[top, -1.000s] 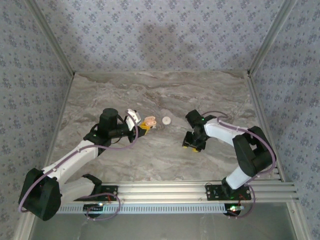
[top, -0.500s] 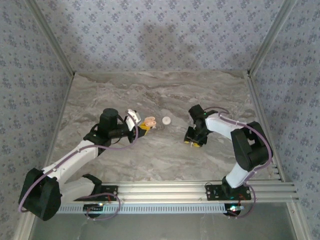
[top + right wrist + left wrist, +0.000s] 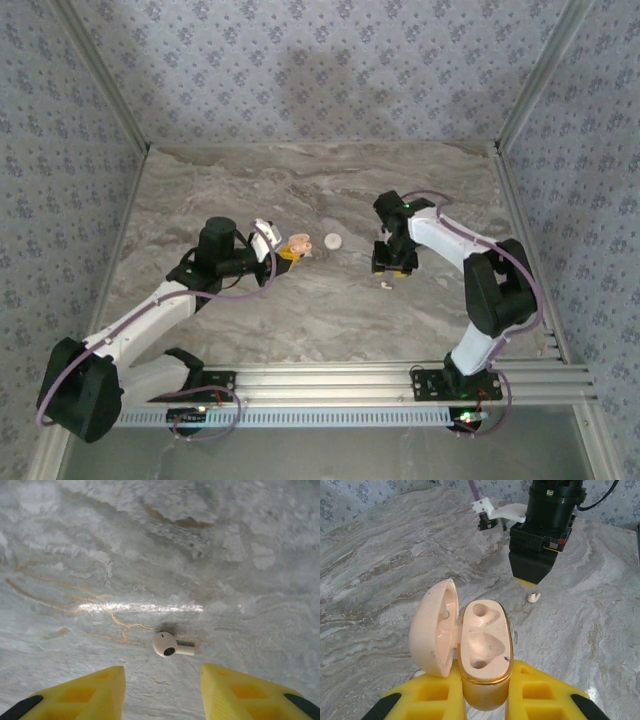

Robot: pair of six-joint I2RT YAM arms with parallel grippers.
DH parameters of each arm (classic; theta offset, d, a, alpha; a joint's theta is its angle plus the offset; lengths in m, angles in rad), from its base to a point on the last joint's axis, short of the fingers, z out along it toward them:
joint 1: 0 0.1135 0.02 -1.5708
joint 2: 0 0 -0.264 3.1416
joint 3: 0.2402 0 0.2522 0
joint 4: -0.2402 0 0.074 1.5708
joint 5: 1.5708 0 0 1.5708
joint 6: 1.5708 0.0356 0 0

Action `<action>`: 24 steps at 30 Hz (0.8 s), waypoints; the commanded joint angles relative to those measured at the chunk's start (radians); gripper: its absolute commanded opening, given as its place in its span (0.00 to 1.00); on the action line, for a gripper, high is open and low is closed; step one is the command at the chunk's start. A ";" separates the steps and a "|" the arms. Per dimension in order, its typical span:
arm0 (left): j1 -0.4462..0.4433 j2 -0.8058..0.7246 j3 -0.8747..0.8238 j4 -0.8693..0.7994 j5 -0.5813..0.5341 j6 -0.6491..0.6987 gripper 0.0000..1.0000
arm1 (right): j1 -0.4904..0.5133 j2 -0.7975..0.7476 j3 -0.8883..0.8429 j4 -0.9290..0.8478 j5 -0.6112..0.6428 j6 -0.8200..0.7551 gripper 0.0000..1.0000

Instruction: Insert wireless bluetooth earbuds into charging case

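Marble tabletop [image 3: 300, 190], two arms leaning in. On the left, the left gripper [image 3: 485, 694] is clamped on the charging case [image 3: 484, 642]. The case has its lid [image 3: 434, 630] swung open, and both sockets face up and look empty. On the right, the right gripper [image 3: 162, 674] hangs low over the tabletop with its fingers apart and nothing between them.

And there's the earbud [image 3: 170, 645], on its side on the marble, just ahead of the gap between the yellow fingers and touching neither.

I'd call this the pick-up, with the grasp not yet made. The next move calls for a small shift forward to centre the gap over the earbud, a short drop, then a gentle squeeze. It's tiny and smooth, so it could skid. After that it has to travel to the case, well apart on the left.
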 commanded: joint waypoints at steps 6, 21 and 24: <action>0.005 -0.026 0.041 -0.021 -0.003 0.019 0.15 | 0.019 0.075 0.074 -0.106 0.005 -0.364 0.47; 0.007 -0.026 0.047 -0.035 -0.006 0.024 0.15 | -0.005 0.128 -0.035 -0.038 -0.082 -0.290 0.56; 0.007 -0.027 0.045 -0.034 -0.006 0.023 0.15 | -0.005 0.130 -0.051 -0.036 -0.084 -0.280 0.55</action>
